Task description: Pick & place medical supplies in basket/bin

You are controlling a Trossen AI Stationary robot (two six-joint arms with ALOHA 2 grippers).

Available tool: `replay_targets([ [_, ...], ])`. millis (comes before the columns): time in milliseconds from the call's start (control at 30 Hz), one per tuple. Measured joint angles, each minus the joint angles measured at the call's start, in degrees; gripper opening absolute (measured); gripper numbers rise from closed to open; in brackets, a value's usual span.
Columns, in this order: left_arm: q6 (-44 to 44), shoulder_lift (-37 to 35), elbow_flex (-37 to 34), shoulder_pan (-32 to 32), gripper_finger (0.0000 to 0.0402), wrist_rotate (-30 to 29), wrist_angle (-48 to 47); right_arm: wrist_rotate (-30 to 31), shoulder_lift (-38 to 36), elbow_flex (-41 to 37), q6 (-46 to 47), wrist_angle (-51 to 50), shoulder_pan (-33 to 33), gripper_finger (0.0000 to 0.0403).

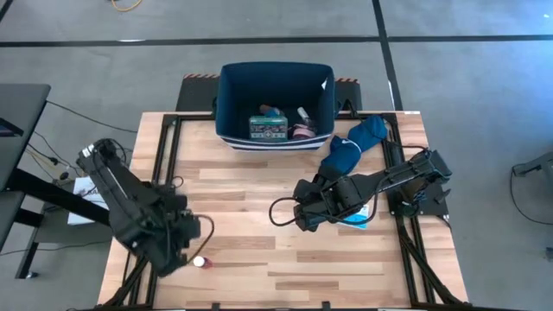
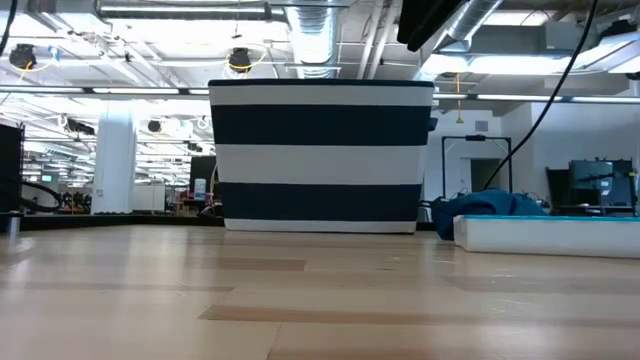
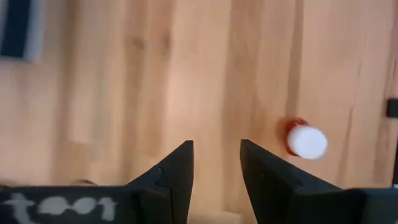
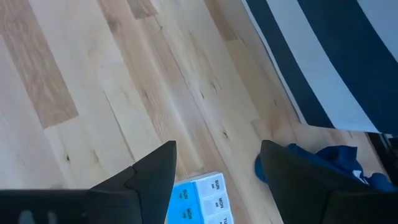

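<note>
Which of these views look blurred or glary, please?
Left wrist view: smeared, the small red-white bottle soft-edged on streaked wood. Low view: ceiling lights glare behind the striped bin. Right wrist view: sharp, day labels legible on the pill organizer.

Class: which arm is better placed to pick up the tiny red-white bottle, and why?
Left. The left gripper hovers open right beside the tiny red-white bottle; the right gripper is across the table, over the pill organizer.

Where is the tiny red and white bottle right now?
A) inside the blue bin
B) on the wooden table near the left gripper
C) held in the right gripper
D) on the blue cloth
B: the tiny red-white bottle stands on the bare wood beside the left gripper, outside the bin.
</note>
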Motion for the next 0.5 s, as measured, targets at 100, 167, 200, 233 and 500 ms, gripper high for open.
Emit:
replay_targets([
  [100,-5.2,0.1,-7.2,-3.3,0.0121,2.0,9.2,0.1,0.0,0.0,0.0,0.2,-0.4,0.0226],
  [167,-5.4,0.1,-10.1,-4.6,0.0121,2.2,15.1,0.1,0.0,0.0,0.0,0.2,-0.5,0.0226],
  [200,-5.4,0.1,-11.0,-5.1,0.0121,2.3,17.6,0.0,0.0,0.0,0.0,0.2,-0.7,0.0226],
  [233,-5.3,0.1,-11.4,-5.4,0.0121,2.4,19.3,0.0,0.0,0.0,0.0,0.2,-0.9,0.0226],
  [500,-3.0,0.1,-11.5,-6.2,0.014,3.8,26.2,-0.1,0.0,0.0,0.2,0.4,-0.8,0.0226],
])
